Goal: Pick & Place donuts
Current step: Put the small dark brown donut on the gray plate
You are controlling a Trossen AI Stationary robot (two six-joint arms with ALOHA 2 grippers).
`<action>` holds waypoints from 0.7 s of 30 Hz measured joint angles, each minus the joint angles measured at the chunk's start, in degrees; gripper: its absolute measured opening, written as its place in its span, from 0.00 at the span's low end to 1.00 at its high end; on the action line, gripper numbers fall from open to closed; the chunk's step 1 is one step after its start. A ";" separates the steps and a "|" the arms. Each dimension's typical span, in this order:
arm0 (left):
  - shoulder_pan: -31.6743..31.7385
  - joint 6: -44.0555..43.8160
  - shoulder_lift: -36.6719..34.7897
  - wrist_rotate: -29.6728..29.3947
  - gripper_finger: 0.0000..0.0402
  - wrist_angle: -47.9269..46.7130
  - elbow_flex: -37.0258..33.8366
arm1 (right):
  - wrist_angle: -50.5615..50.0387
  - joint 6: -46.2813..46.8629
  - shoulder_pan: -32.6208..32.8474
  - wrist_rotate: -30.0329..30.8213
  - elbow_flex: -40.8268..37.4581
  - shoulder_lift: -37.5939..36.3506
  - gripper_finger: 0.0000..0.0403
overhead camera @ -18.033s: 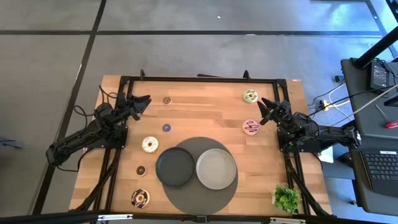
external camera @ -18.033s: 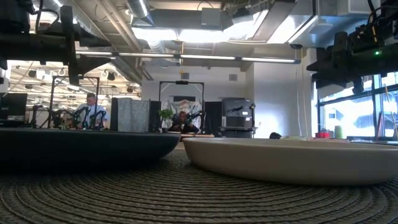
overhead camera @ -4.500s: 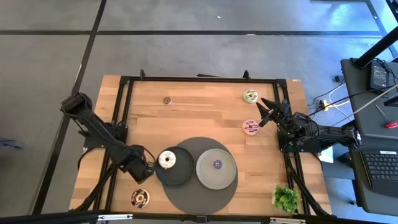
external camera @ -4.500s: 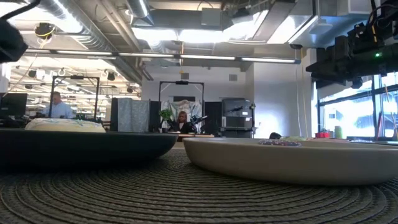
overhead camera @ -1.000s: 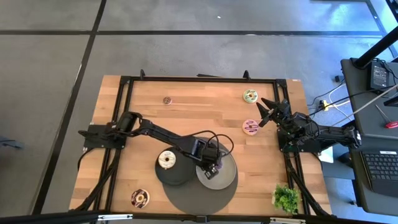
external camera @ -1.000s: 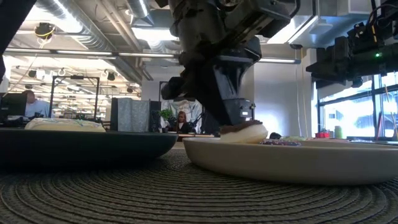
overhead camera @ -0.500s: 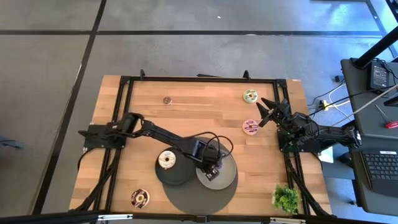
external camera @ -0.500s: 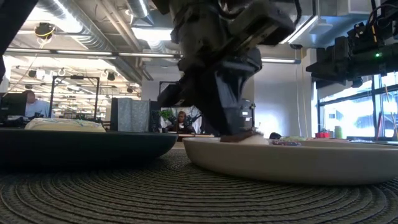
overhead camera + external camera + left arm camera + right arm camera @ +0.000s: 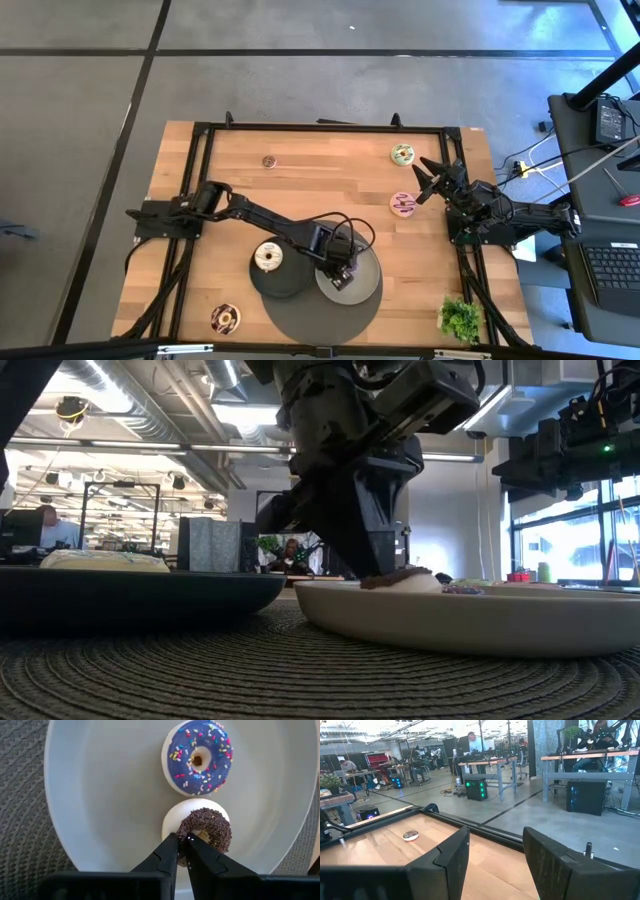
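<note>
My left gripper (image 9: 340,277) reaches over the grey plate (image 9: 100,795) and is shut on a chocolate-sprinkled donut (image 9: 206,827). That donut lies on the plate right beside a purple sprinkled donut (image 9: 198,756). In the low view the chocolate donut (image 9: 400,578) shows just above the grey plate's rim (image 9: 480,622) under the gripper. A white donut (image 9: 267,256) lies on the dark plate (image 9: 283,284). My right gripper (image 9: 425,180) waits open at the table's right edge, holding nothing. My left gripper pinches the chocolate donut's ring wall (image 9: 183,831) between its two fingertips, on the side farthest from the purple donut. One fingertip (image 9: 194,842) stands at the hole, the other outside the ring. The fingers come from above, pointing down. The donut rests on the grey plate.
Loose donuts lie on the wood: a small brown one (image 9: 268,161) at the far side, a green one (image 9: 402,154) and a pink one (image 9: 403,203) near my right gripper, a chocolate one (image 9: 225,319) at the near left. A small plant (image 9: 459,319) stands near right. Both plates sit on a round woven mat (image 9: 300,318).
My left gripper has gone down with the chocolate donut. The donut, held tilted just above the grey plate's rim a second ago, now lies on the plate next to the purple donut.
</note>
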 joint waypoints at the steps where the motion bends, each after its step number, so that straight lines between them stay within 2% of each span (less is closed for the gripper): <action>1: 0.00 -0.17 0.00 0.00 0.09 0.02 0.00 | 0.00 0.00 -0.01 0.00 0.00 0.00 0.46; 11: 0.02 -0.32 -0.02 -0.01 0.21 0.02 0.00 | 0.00 0.00 0.00 0.00 0.00 -0.02 0.46; 17: 0.27 -0.30 -0.02 -0.19 0.24 -0.28 0.00 | 0.00 0.44 -0.01 -0.09 0.00 0.00 0.46; 21: 0.81 -0.14 -0.82 0.27 0.24 -1.86 -0.02 | -2.64 1.63 -0.02 -6.06 1.21 0.00 0.46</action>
